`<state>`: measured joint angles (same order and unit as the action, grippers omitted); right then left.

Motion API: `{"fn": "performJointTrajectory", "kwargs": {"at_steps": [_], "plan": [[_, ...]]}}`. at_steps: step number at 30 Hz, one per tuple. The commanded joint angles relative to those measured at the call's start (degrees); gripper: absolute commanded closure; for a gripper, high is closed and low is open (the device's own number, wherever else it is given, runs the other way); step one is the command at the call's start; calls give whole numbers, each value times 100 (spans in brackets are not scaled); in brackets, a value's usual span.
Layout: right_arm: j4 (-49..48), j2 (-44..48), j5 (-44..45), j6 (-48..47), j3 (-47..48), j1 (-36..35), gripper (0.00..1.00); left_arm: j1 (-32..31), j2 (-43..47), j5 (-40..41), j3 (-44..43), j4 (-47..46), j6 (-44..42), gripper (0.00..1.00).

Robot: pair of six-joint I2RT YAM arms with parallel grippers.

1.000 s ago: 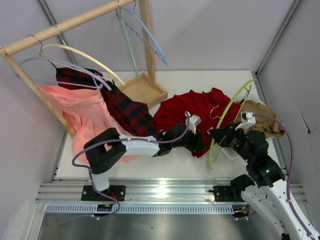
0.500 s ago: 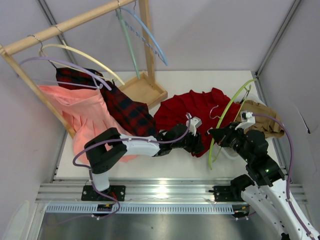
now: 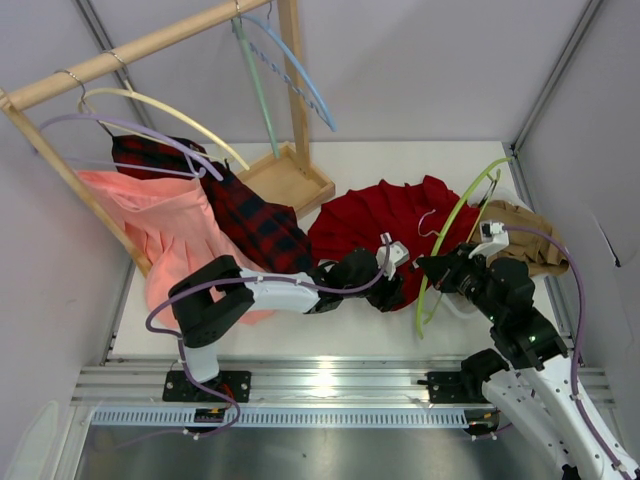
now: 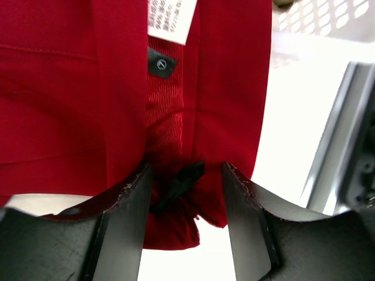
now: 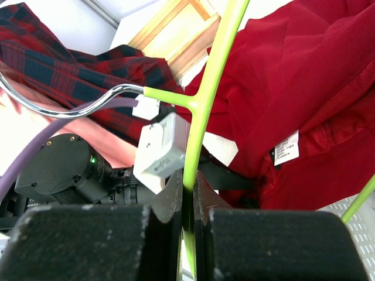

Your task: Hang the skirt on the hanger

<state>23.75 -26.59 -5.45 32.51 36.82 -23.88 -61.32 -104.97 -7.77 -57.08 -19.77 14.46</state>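
The deep-red pleated skirt [image 3: 380,215] lies fanned out on the table's middle. My left gripper [image 3: 393,288] is at its near edge. In the left wrist view the skirt [image 4: 88,88] fills the left and middle of the frame, and a bunched fold by its white label sits between the parted fingers of the left gripper [image 4: 186,175]. A strip of bare table shows beside the right finger. The lime-green hanger [image 3: 455,225] stands tilted at the skirt's right side. My right gripper [image 3: 432,268] is shut on it. In the right wrist view the hanger [image 5: 220,52] runs up from the right gripper [image 5: 187,181], its silver hook pointing left.
A wooden rack [image 3: 130,50] at the back left carries a red-and-black plaid skirt [image 3: 250,215], a salmon-pink skirt [image 3: 165,235], a light-blue hanger [image 3: 295,70] and a cream hanger [image 3: 175,110]. A tan garment [image 3: 525,235] lies in a white basket at the right wall.
My left gripper has moved down a little and turned at the skirt's near edge. The right arm and the hanger have hardly moved.
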Motion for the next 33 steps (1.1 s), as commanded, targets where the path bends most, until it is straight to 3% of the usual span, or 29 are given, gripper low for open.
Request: {"fn": "performJointTrajectory", "kwargs": {"at_steps": [1,18,21,24,25,27,33], "plan": [[-503,-30,-52,-61,185,24,100,41,152,-58,22,43,-654,44],[-599,-127,-70,-61,177,76,100,59,-234,-304,-154,351,-787,55],[-591,-110,-52,-70,168,103,100,59,-252,-269,-120,185,-778,62],[-608,-101,-35,-61,168,120,100,76,-217,-242,-32,-52,-734,78],[-608,-101,-26,-69,150,120,100,94,-200,-251,21,-114,-717,91],[-617,-101,9,-43,142,138,100,129,-104,-312,126,-359,-638,98],[-950,-4,185,211,-52,164,100,217,240,-549,645,-1063,-418,100]]}}
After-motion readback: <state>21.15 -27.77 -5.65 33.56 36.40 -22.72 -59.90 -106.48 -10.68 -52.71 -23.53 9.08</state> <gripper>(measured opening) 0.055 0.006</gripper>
